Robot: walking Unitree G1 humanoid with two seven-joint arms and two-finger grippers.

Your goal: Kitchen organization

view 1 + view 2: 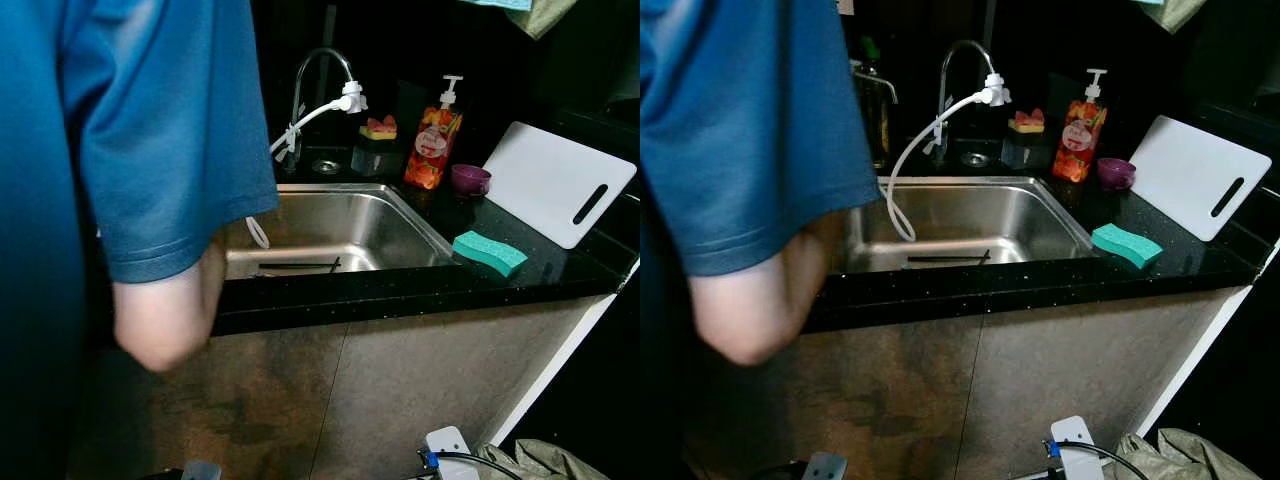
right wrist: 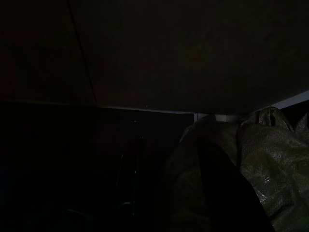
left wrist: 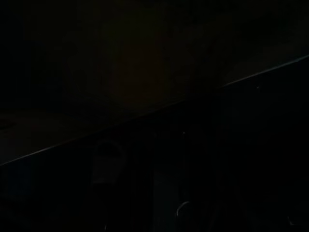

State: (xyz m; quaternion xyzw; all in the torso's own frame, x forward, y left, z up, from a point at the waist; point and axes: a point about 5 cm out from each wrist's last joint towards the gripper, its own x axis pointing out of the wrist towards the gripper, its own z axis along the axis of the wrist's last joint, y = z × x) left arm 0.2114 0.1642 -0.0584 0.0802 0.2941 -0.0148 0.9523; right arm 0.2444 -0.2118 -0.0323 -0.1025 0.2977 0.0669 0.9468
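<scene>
Black speckled counter (image 1: 400, 290), brown cabinet front (image 1: 400, 390) below, dark back wall, dim light.

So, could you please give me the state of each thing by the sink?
Faucet: off, hose hanging into the basin.
Sink: dry-looking, dark chopsticks lying in it.
Soap bottle: upright.
Cutting board: propped against the wall.
Green sponge: flat on the counter.
Purple bowl: upright.

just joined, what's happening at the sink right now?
Nothing is being handled. A person in a blue shirt stands close on the robot's left, arm hanging in front of the black counter. A pair of dark chopsticks lies in the steel sink. To its right on the counter: a green sponge, white cutting board, purple cup and soap bottle. Both wrist views are dark, arms seemingly idle.
</scene>
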